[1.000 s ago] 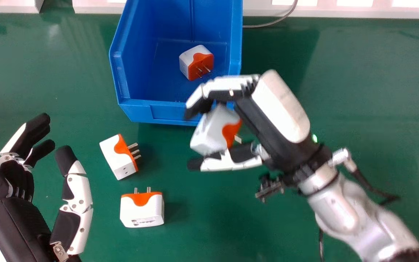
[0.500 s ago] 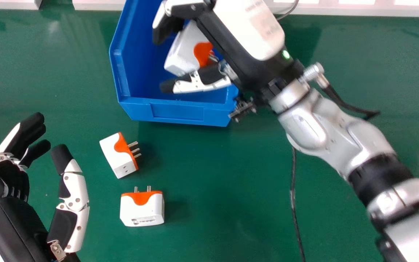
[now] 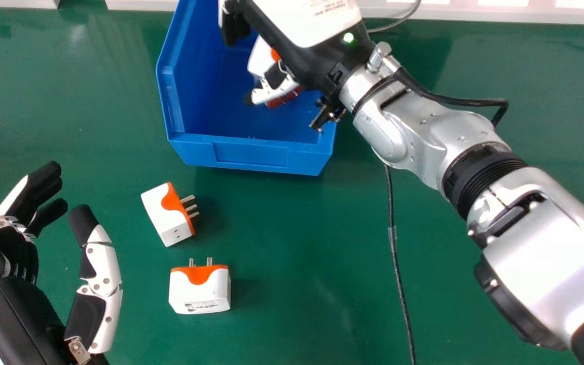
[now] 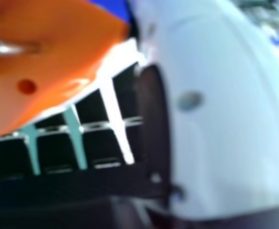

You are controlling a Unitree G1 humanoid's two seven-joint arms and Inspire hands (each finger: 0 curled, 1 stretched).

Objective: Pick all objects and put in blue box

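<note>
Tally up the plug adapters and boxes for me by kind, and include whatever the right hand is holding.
Blue box: 1
White-and-orange plug adapters: 4 (2 on the green table, 1 in the right hand, 1 mostly hidden in the box)
Total: 5

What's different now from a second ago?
The right hand has carried its white-and-orange plug forward and left, from the near edge of the blue box to over its inside. Nothing was visibly released. The nearer table plug, farther table plug and box stayed put; the left hand barely moved.
</note>
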